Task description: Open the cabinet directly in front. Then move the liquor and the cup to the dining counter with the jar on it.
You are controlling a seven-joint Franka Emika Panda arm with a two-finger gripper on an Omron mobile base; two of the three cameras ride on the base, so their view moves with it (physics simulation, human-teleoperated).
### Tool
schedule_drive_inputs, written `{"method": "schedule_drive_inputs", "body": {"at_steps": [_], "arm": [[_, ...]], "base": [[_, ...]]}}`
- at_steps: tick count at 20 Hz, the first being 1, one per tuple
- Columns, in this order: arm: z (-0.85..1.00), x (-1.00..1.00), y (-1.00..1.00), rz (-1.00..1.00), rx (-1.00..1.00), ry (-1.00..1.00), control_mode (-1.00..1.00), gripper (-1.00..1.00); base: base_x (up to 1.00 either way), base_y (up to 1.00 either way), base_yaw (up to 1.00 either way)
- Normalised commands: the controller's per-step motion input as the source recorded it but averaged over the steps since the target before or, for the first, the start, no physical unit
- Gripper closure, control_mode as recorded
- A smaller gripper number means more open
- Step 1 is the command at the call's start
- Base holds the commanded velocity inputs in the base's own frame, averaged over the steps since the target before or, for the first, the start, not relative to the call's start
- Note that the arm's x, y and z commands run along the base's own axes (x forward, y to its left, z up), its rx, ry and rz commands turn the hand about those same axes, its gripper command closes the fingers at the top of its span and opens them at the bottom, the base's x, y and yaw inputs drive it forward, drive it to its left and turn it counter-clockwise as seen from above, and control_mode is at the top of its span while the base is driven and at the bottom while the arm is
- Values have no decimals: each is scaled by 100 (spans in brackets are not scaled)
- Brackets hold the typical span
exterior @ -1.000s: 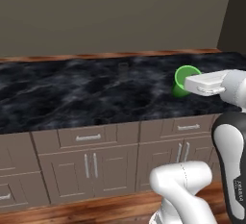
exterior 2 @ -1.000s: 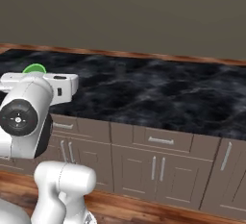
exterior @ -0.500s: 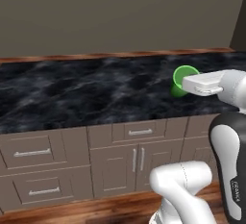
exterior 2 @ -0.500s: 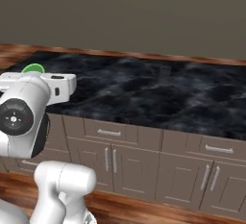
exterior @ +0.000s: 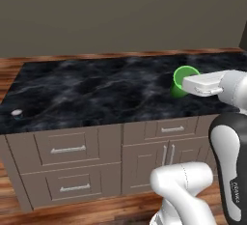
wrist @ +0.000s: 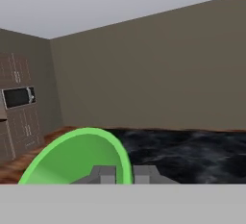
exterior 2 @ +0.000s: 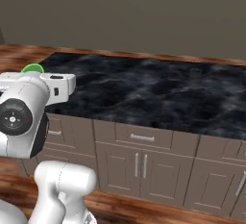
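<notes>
Arm level, forearm horiz., end effector [wrist: 124,174] pinched tight on cup [wrist: 79,156] rim

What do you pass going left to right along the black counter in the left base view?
Small pale object near the counter's left front edge → long bare stretch of black marble counter → green cup → white hand of the arm with its gripper shut on the cup's rim.

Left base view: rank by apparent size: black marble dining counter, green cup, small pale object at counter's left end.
1. Black marble dining counter with white veins, by far the largest.
2. Bright green round cup, partly hidden behind the white hand.
3. Small pale object near the counter's left end, smallest; too small to identify.
</notes>
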Motion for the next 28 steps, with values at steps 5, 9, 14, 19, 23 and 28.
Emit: {"method": "schedule_drive_inputs", "body": {"at_steps": [5, 9, 14, 19, 23, 28], "arm": [[0, 0, 0, 0, 0, 0, 100, 100], [0, 0, 0, 0, 0, 0, 100, 100], [0, 0, 0, 0, 0, 0, 100, 100], [0, 0, 0, 0, 0, 0, 100, 100], [0, 0, 0, 0, 0, 0, 100, 100], [0, 0, 0, 0, 0, 0, 100, 100]], "base": [[0, 58, 0], [0, 58, 0], [0, 42, 0], [0, -11, 0], [0, -95, 0], [6, -100, 0]]}}
